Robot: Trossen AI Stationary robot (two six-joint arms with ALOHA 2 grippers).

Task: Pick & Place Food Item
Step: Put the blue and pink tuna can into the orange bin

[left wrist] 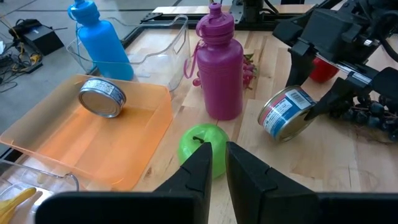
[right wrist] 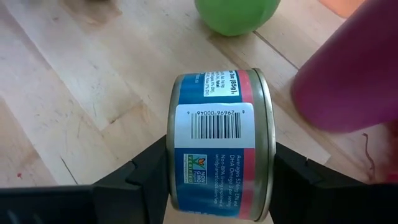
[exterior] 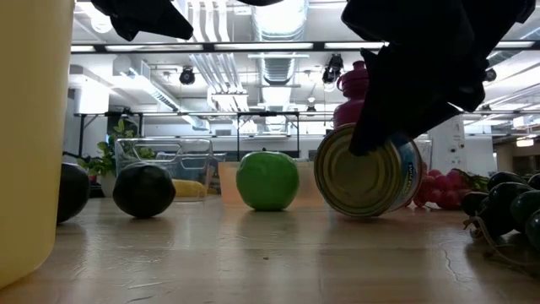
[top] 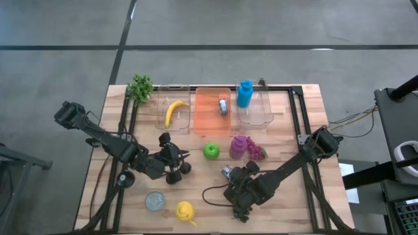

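Tin can (right wrist: 214, 146): is held on its side at the wooden table (top: 294, 209), right of centre, just in front of the purple bottle (top: 238, 147) and near the green apple (top: 211, 151).
Right gripper (right wrist: 214, 163): its two fingers press on the can's flat ends, clamped on it; the can looks to be resting on the wood or barely off it, I cannot tell which.
Left gripper (left wrist: 214, 163): waits left of centre, fingers nearly together, holding nothing, pointed at the apple.
Progress: the grasp looks made; whether the lift has begun I cannot tell; carry and placing are left.
Likely goal: the orange tray (top: 202, 117) at the far edge, which already holds a second can (top: 223, 106).
Sorted already: banana (top: 174, 111) in one clear bin, blue bottle (top: 244, 93) in the other.
Room: the bottle, grapes (top: 256, 152) and apple stand between can and tray, so the can should rise clear first.
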